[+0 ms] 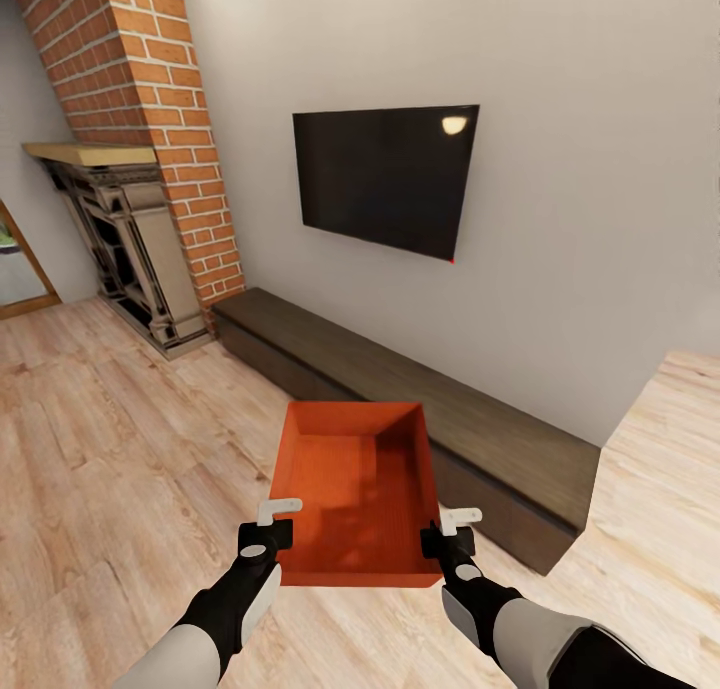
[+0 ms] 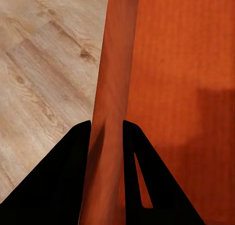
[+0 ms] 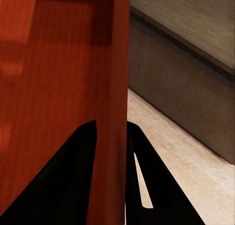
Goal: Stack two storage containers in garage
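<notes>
One orange-red storage container point(image 1: 355, 484) hangs open-topped above the light wood plank floor of the living room, carried by both arms. My left gripper point(image 1: 268, 531) is shut on its left wall, which runs between the black fingers point(image 2: 73, 186) in the left wrist view, where the container's wall point(image 2: 115, 87) and inner bottom show. My right gripper point(image 1: 448, 534) is shut on the container's right wall point(image 3: 110, 87), with one finger point(image 3: 63, 186) inside the bin and one outside.
A long dark low cabinet point(image 1: 400, 389) runs along the wall just beyond the container, under a black wall TV point(image 1: 385, 177). The brick fireplace point(image 1: 135, 169) stands at the left. A light wood surface point(image 1: 670, 449) juts in at the right. Open plank floor point(image 1: 110, 449) lies to the left.
</notes>
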Tool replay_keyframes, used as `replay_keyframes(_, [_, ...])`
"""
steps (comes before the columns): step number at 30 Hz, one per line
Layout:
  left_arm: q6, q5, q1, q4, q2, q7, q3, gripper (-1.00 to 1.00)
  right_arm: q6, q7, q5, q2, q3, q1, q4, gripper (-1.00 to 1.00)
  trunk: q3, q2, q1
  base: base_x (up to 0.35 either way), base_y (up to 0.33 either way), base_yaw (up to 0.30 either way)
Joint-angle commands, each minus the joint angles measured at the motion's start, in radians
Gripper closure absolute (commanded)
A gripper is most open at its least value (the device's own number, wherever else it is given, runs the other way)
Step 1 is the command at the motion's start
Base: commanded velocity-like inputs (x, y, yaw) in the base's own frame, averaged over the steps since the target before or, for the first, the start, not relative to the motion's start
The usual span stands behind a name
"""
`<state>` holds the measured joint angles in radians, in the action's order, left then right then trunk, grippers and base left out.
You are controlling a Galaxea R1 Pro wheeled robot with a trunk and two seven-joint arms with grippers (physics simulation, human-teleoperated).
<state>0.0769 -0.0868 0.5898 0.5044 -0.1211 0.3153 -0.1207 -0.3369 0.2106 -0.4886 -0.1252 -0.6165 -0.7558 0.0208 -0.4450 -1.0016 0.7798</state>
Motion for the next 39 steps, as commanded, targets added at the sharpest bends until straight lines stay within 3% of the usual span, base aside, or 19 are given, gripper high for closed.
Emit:
replay_keyframes(1, [0.005,0.003,0.001,0.005,0.000,0.011,0.003,1.00,0.000,0.000,-0.005,-0.009,0.024,0.000,-0.001,1.00,0.001,-0.001,0.000,0.000,0.000,0.000])
replay_keyframes(39, [0.006,0.004,0.001,0.005,0.000,0.011,0.003,1.00,0.000,0.000,-0.005,-0.008,0.024,0.000,-0.001,1.00,0.062,-0.001,0.000,0.000,0.000,0.000])
